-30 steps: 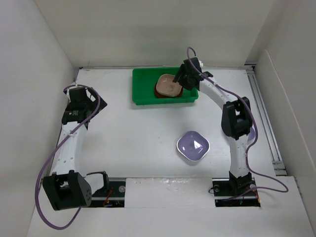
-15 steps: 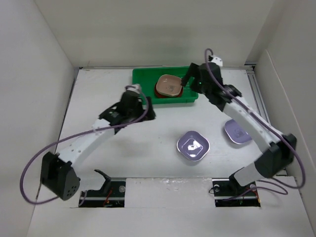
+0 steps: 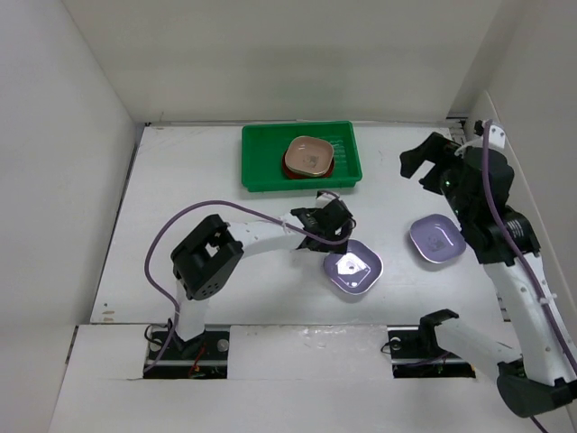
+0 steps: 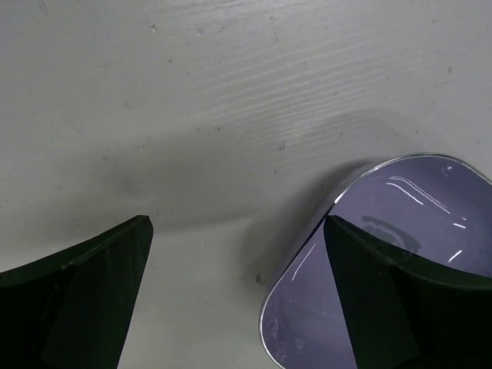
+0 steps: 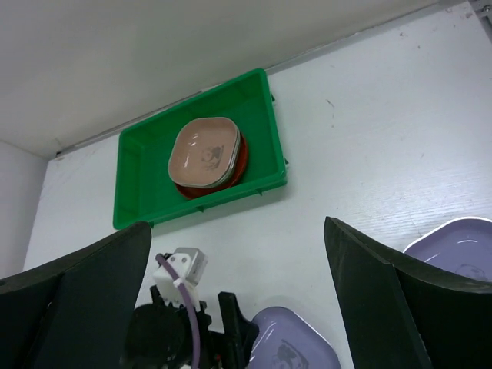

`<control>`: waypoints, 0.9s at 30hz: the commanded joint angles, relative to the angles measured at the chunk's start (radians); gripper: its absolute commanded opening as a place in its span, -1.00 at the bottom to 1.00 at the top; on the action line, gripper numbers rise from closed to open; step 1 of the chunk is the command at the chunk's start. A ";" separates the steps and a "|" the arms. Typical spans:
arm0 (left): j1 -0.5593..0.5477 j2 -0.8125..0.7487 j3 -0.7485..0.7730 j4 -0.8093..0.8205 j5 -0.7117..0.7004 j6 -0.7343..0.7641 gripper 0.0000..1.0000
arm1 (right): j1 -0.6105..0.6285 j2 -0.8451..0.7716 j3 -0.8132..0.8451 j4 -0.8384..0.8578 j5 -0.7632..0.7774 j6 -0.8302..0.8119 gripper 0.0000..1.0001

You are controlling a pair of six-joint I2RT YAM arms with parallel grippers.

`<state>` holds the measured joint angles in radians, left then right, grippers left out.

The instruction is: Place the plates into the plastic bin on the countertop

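White walls (image 3: 99, 135) close in a matte white bench (image 3: 198, 180). Landmark: bright green rectangular plastic bin (image 3: 261, 162) at the far middle.

- Already in the bin, right half: pinkish-brown rounded-square plate (image 3: 309, 155) stacked on a red round plate (image 3: 290, 169). More may sit beneath; cannot tell.
- Not yet in the bin: lavender rounded-square plate (image 3: 354, 271), on the bench well in front of the bin's right end; second lavender plate (image 3: 437, 239), in front of the bin and off to its right.
- Left gripper (image 3: 339, 236): low over the bench at the first lavender plate's bin-side corner, fingers spread wide, holding nothing. In the left wrist view, that plate's rim runs under the right-hand finger (image 4: 407, 307), while the other finger (image 4: 77, 300) stands over bare bench. So the plate lies off-centre, toward the gripper's right-hand finger and away from the bin.
- Right gripper (image 3: 431, 161): raised, right of the bin, fingers fully apart and empty. The second lavender plate lies just beyond it on the side away from the bin.

Judgement: the left arm is nearer the first plate. The rim is already between the fingers, so no shift away from the bin looks needed before closing. The plate is near-square, so no long axis matters.
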<state>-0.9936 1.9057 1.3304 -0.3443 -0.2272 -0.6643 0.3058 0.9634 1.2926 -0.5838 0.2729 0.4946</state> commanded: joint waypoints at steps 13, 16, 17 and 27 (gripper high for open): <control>0.036 -0.048 -0.072 -0.018 -0.097 -0.046 -0.90 | -0.013 -0.095 -0.062 -0.001 -0.147 -0.042 1.00; 0.081 -0.082 -0.121 0.008 -0.072 -0.035 -1.00 | -0.022 -0.095 -0.062 -0.001 -0.147 -0.042 1.00; 0.081 -0.109 -0.146 0.008 -0.061 -0.035 -1.00 | -0.022 -0.104 -0.062 -0.001 -0.147 -0.042 1.00; 0.168 -0.292 0.109 -0.088 -0.031 0.003 -1.00 | -0.060 -0.126 -0.062 -0.001 -0.169 -0.051 1.00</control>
<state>-0.8677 1.6932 1.2827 -0.4110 -0.2596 -0.6914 0.2615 0.8505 1.2270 -0.6056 0.1249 0.4595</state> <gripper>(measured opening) 0.007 0.995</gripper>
